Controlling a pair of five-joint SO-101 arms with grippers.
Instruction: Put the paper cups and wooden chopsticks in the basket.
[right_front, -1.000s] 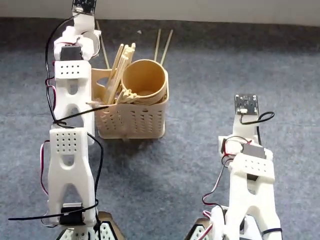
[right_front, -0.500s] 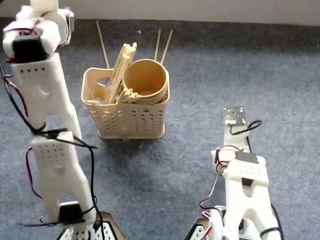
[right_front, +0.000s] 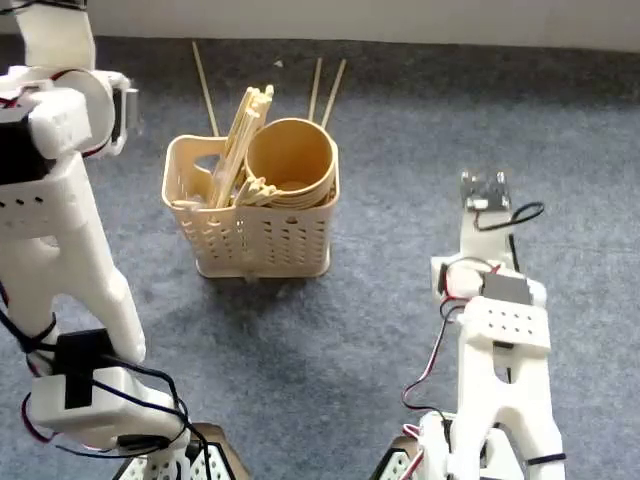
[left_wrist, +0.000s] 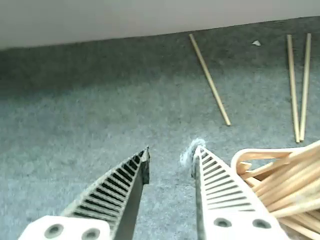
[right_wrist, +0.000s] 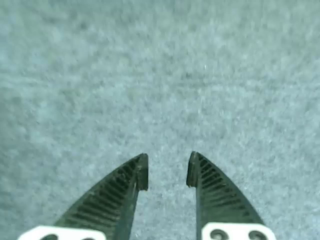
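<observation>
**A:** Where do the cups sit?

**B:** The paper cups (right_front: 290, 160) stand nested in the right half of the cream basket (right_front: 262, 245), which rests on grey carpet (right_front: 420, 130). I cannot tell how many there are. A bundle of wooden chopsticks (right_front: 237, 140) leans in the left half, beside them.

**A:** Anything outside it?

**B:** One loose chopstick (right_front: 205, 88) lies on the carpet just beyond the basket's far left corner. A pair (right_front: 326, 88) lies just beyond its far right side.

**A:** And the arms?

**B:** The left gripper (left_wrist: 171, 152) hangs over the carpet left of the basket, near its far left corner. Its fingers are parted a little, with nothing between them. The right gripper (right_wrist: 168, 157) is over bare carpet well to the basket's right, fingers narrowly apart and empty.
</observation>
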